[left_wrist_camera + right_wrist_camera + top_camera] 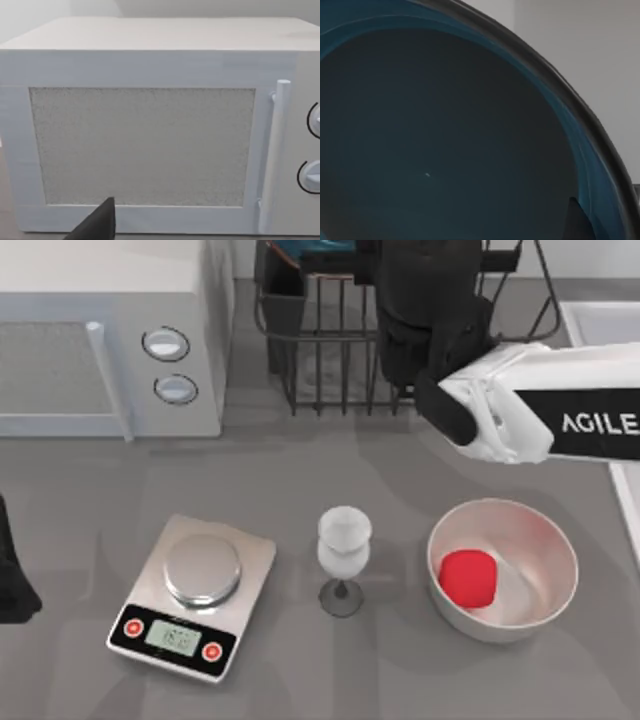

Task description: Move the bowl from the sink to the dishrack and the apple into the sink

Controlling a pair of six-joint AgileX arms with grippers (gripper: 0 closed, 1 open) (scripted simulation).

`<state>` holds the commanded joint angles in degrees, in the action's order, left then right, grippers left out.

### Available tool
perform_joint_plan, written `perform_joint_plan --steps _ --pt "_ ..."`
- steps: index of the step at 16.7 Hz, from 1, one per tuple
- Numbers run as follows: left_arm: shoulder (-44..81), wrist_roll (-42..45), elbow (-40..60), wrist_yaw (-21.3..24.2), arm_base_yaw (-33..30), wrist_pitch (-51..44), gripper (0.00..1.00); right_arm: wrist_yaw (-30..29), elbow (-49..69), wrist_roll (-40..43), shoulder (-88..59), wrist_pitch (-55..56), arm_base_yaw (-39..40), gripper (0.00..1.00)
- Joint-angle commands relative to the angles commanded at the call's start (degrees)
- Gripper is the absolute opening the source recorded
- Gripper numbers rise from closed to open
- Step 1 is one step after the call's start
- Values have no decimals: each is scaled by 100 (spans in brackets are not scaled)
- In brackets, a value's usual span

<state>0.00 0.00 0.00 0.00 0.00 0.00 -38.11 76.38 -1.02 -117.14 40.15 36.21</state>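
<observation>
Right gripper (425, 300) above black wire dishrack (330, 350), jaw state cannot tell. Round teal-blue bowl (445, 130) close before right wrist camera. Small red apple (468, 578) inside cream-white bowl (545, 550). Left arm (15, 570) parked at table's left edge.

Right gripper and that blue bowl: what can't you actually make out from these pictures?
- Right gripper: in the top view the right arm hides it above the dishrack.
- Bowl: the right wrist view is too close; the edges cut it off, so its place in the rack is unclear.
- Sink: cut off by the top view's right edge.
- Apple: its underside is hidden inside the cream bowl.
</observation>
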Motion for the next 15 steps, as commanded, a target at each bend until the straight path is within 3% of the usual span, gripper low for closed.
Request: perform_joint_plan --steps 1,14,15 --pt "0 0 0 0 0 0 100 0 0 0 0 0 0 0" --pt "0 0 0 0 0 0 100 0 0 0 0 0 0 98" --pt "0 0 0 0 0 0 100 0 0 0 0 0 0 100"
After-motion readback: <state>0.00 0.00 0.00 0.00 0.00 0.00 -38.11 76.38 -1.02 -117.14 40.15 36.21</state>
